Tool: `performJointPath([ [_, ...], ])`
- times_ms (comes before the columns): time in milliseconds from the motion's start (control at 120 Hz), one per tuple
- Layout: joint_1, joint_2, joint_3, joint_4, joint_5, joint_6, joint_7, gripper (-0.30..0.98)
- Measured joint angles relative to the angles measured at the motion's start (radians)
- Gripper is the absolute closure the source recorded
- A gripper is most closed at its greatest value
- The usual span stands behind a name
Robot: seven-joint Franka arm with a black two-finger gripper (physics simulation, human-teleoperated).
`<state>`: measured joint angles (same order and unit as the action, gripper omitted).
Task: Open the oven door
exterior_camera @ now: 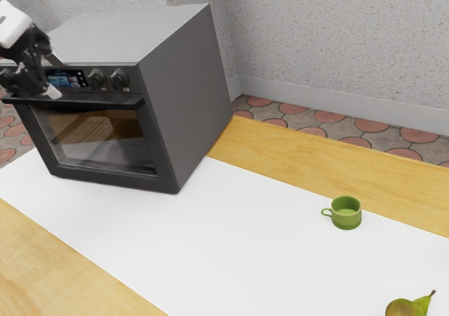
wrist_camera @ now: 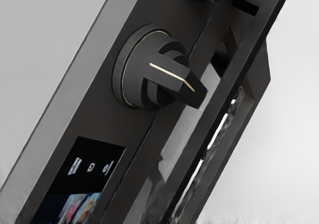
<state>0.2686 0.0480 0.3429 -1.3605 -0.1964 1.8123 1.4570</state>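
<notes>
At the exterior view's left, my black gripper is open in front of the oven's control panel, its fingertips apart and just above the door handle. The dark grey oven has its door upright against the front, with a glass window. In the wrist view the long handle bar runs diagonally, standing off from the oven front. Beside it are a large knob and the lit display. Nothing is held between the fingers.
A green mug stands on the white table covering, well away from the oven. A pear lies at the near edge of the exterior view's right. Two knobs sit beside the display on the control panel.
</notes>
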Motion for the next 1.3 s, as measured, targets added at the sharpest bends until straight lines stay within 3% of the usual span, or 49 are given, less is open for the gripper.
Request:
performJointPath([
  [192, -0.111, -0.152, 0.001, -0.280, 0.187, 0.049, 0.207, 0.00],
  [317, -0.104, -0.178, 0.019, -0.392, 0.245, 0.213, 0.290, 0.00],
  [567, -0.106, -0.182, 0.031, -0.417, 0.260, 0.414, 0.402, 0.00],
  [1100, -0.102, -0.188, 0.058, -0.541, 0.256, 0.542, 0.527, -0.01],
  [1158, -0.111, -0.344, 0.044, -0.704, 0.266, 0.553, 0.531, 0.04],
  [1200, -0.085, -0.580, -0.004, -0.927, 0.313, 0.557, 0.523, 0.09],
  [1233, -0.072, -0.847, -0.124, -1.078, 0.365, 0.510, 0.506, 0.07],
  [1267, -0.095, -1.048, -0.290, -1.052, 0.398, 0.431, 0.489, 0.06],
  [1300, -0.101, -1.061, -0.413, -0.833, 0.396, 0.357, 0.467, 0.04],
])
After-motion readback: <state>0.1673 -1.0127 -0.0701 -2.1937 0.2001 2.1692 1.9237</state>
